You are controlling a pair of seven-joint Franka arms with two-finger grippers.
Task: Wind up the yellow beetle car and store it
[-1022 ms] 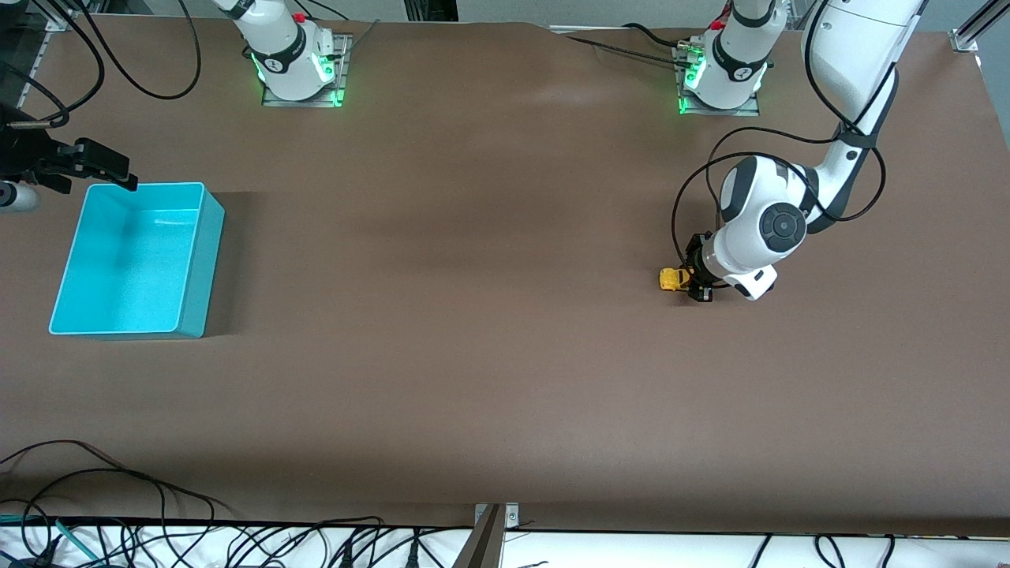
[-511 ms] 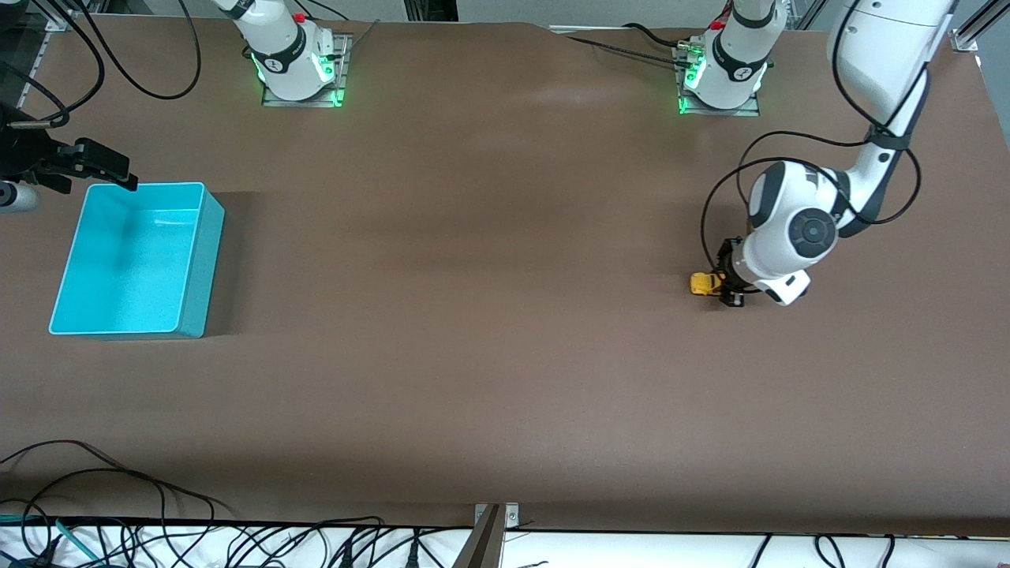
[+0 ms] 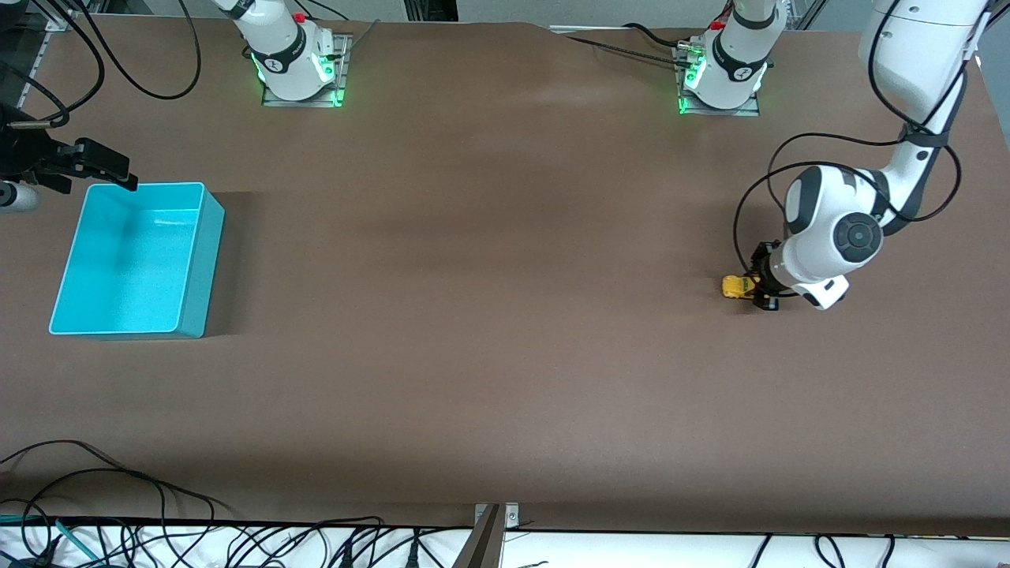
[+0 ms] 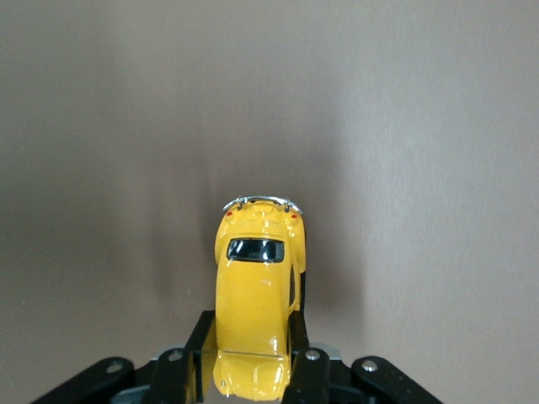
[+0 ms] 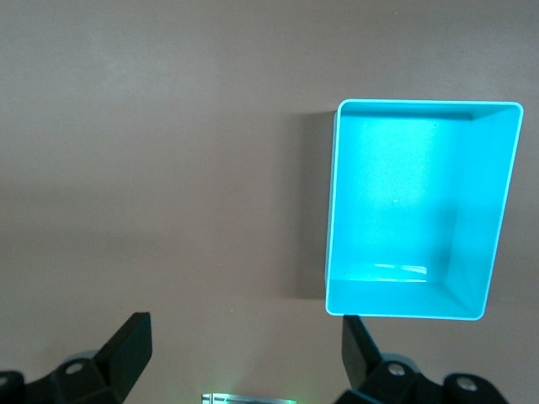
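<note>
Starting at the frame's edge toward the right arm's end, upper-middle height: the right gripper [image 5: 244, 332] is hanging over the table just by a top corner of the turquoise bin [image 3: 201, 260], fingers spread wide w/ nothing between them. That arm is waiting. The bin is sitting empty at mid-height of the frame.

Moving across the frame, a long stretch of bare table, then the action, at mid-height toward the left arm's end. The left gripper [image 3: 761, 288] is clenching the yellow beetle car [image 3: 735, 285] by its sides at one end, down at table level. The wrist view is showing the roof, a dark window and the chrome bumper poking out past the fingers.

What's changing: over the last sec the car and gripper have been sliding along the table toward the left arm's end, away from the bin, grip unchanged, wheels apparently on the surface. I'm reading that as the winding stroke (a pull-back motor, prob.). So the wind-up step is looking underway and storing isn't started yet: the car is well apart from the bin, nearly the whole table between them.

Surface: the table [image 3: 489, 315] is wearing a plain brown matte cover, flat, w/ soft reflections. Room: both arm bases are glowing green along the top of the frame, and black cables are trailing along the bottom edge and the upper corner.
</note>
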